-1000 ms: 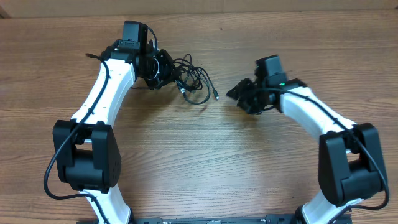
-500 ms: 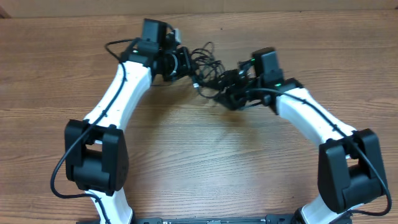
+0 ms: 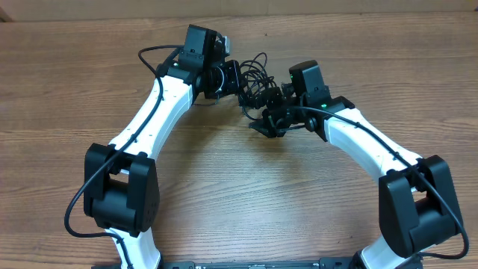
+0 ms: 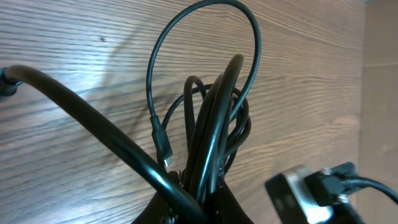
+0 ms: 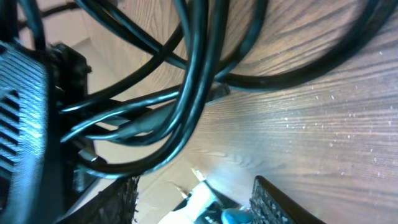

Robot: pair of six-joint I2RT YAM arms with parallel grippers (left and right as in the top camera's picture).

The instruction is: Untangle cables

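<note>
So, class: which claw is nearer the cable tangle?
Left. The left claw grips the cable tangle; the right claw is open, with the cables just ahead of its fingers.

Work surface: one wooden table [image 3: 239, 217], mid-brown, with the grain running 9 to 3 o'clock in the overhead view and filling nearly the whole frame; a few faint straight board lines follow the grain. At 12 o'clock a narrow paler strip [image 3: 373, 6] borders the far side of the top, and a plain tan surface [image 4: 380, 74] shows at 3 o'clock in the left wrist view. Lighting is even and soft overhead; a bright sheen [image 5: 245, 158] lies on the wood toward 6 o'clock in the right wrist view, with small pale specks to its right.
</note>
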